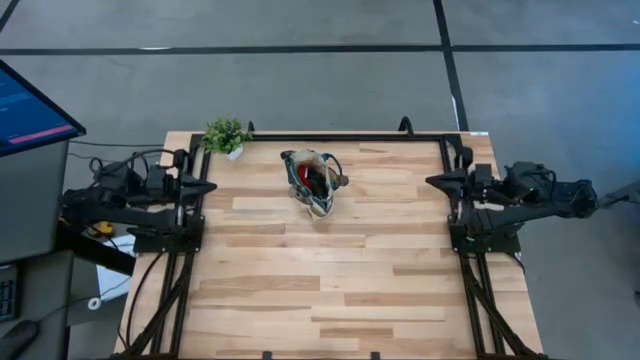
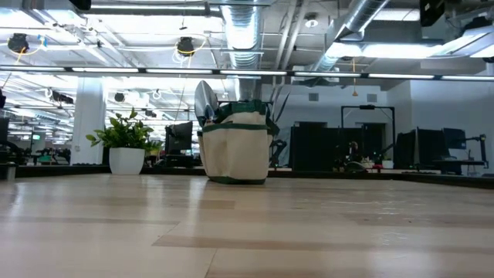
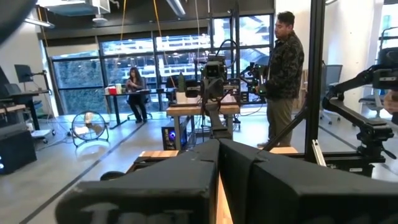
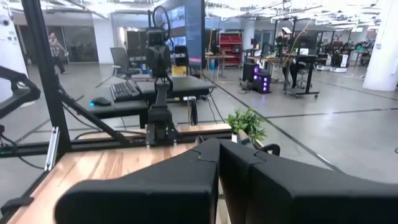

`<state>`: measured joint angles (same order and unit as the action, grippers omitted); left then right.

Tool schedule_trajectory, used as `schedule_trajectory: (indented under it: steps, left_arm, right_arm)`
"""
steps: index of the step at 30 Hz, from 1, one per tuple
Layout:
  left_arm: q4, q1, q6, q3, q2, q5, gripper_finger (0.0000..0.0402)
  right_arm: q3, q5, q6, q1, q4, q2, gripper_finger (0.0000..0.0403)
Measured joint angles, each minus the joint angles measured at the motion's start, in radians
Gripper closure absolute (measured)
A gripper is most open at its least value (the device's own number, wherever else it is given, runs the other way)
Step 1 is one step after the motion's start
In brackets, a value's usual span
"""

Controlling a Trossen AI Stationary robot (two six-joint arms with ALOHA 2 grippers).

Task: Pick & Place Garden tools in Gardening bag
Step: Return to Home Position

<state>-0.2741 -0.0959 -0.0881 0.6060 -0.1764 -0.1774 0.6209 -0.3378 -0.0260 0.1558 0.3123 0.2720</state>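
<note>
The beige gardening bag [image 1: 314,181] with dark green trim stands upright on its base near the table's far middle; it also shows in the low view [image 2: 235,147]. Inside it I see a red-and-black item [image 1: 307,176], and a silver trowel blade [image 2: 204,100] sticks up out of its top. My left gripper [image 1: 207,186] is shut and empty at the table's left edge, its fingertips meeting in the left wrist view [image 3: 219,146]. My right gripper [image 1: 434,181] is shut and empty at the right edge, shown in the right wrist view [image 4: 219,146].
A small green potted plant [image 1: 227,135] in a white pot stands at the table's far left corner, left of the bag. A dark frame rail [image 1: 340,136] runs along the far edge. A monitor [image 1: 30,105] stands off the table's left. A person [image 3: 283,74] stands beyond the table.
</note>
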Motion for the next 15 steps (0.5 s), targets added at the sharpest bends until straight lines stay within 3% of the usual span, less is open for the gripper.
schedule_trajectory:
  steps: [9, 15]
  left_arm:
    - [0.000, 0.000, 0.018, 0.000, 0.000, 0.000, 0.0401]
    - [-0.002, 0.000, 0.018, 0.001, 0.000, 0.000, 0.0401]
  right_arm:
    - [0.000, 0.002, 0.000, 0.000, 0.055, -0.094, 0.0403]
    - [0.000, 0.088, 0.000, 0.000, 0.063, -0.155, 0.0403]
